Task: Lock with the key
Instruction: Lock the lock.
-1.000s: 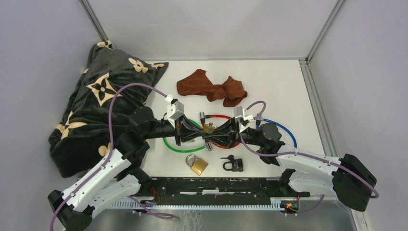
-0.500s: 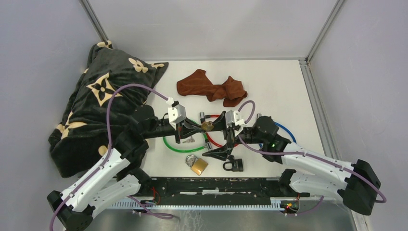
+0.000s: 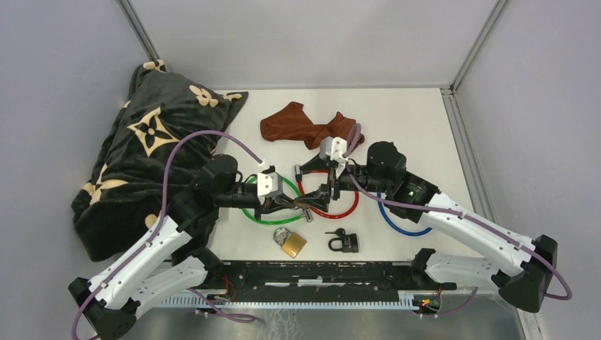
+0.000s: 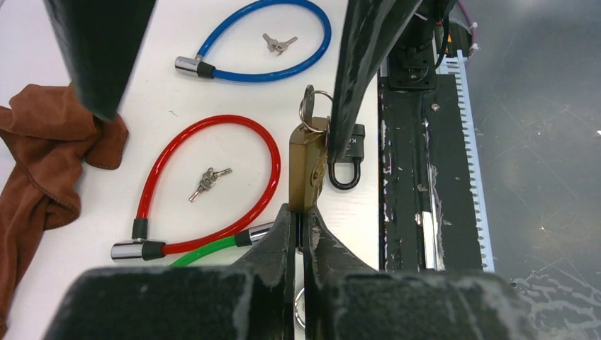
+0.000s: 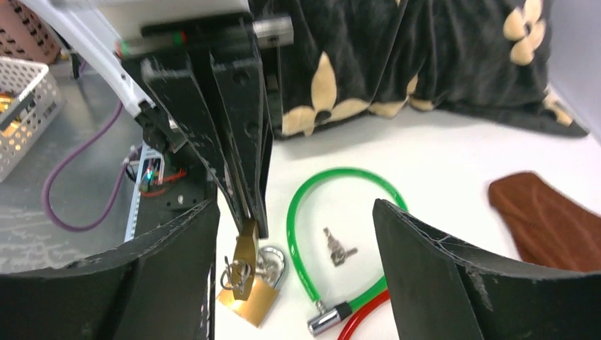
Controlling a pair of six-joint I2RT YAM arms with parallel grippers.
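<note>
Left end effector [image 4: 300, 212]: clamped on padlock [image 4: 307, 166], held above worktop [image 4: 234, 99].
Right end effector [image 5: 294, 212]: spread wide, astride key [image 4: 307, 106].
Next: close right on padlock, then open left to let go of it.

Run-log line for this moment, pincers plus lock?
left pincer: shut on brass padlock, lifted | right pincer: open, straddling padlock | key: seems inserted in padlock
</note>
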